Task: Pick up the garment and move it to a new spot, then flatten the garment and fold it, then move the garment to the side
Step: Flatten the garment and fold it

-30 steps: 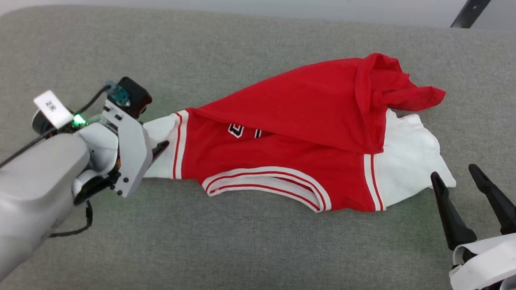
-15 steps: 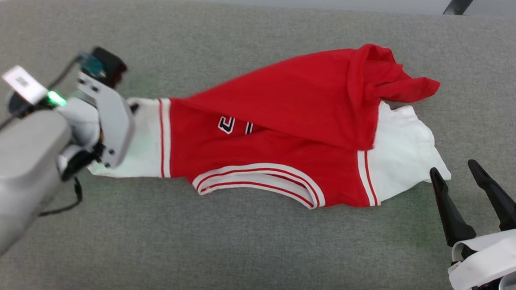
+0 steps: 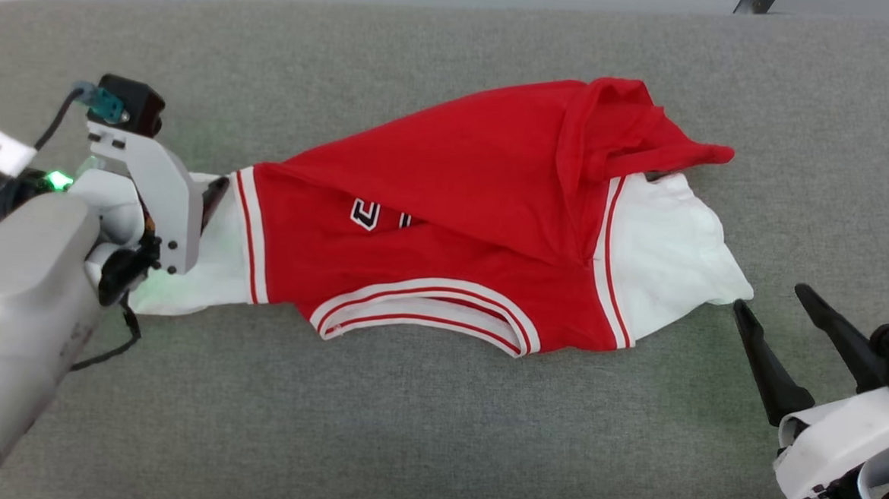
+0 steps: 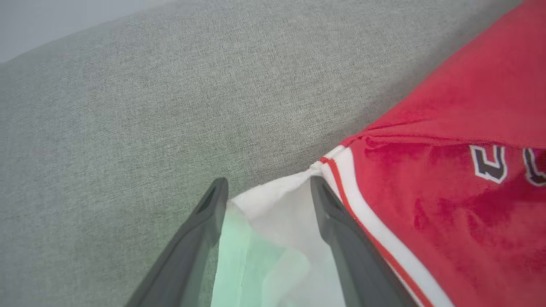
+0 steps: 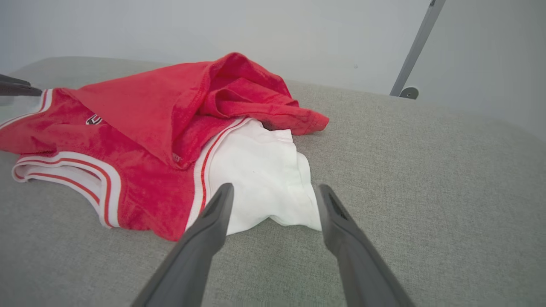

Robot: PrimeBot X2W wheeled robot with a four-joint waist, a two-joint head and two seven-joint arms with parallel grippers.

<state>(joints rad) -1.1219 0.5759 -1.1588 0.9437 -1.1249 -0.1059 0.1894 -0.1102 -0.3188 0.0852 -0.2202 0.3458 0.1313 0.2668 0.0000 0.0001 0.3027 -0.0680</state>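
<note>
The garment (image 3: 447,204) lies crumpled across the grey cushion, red with white sleeves, its lower half folded up over the chest letters (image 3: 366,213). My left gripper (image 3: 211,207) is at the garment's left sleeve (image 3: 219,268). In the left wrist view its fingers stand apart, open (image 4: 268,185), with the white sleeve cloth (image 4: 281,221) lying between them. My right gripper (image 3: 769,298) is open just off the right sleeve (image 3: 665,253), its fingers (image 5: 222,200) short of the white hem (image 5: 264,183) and not touching it.
The grey cushioned surface (image 3: 435,431) stretches wide on all sides of the garment. A dark metal pole (image 5: 416,51) rises behind the far edge at the right, in front of a pale wall.
My left gripper has moved, open, over the left sleeve, and the garment lies much as before. The head view has shifted too. The right gripper has stayed by the right sleeve.
</note>
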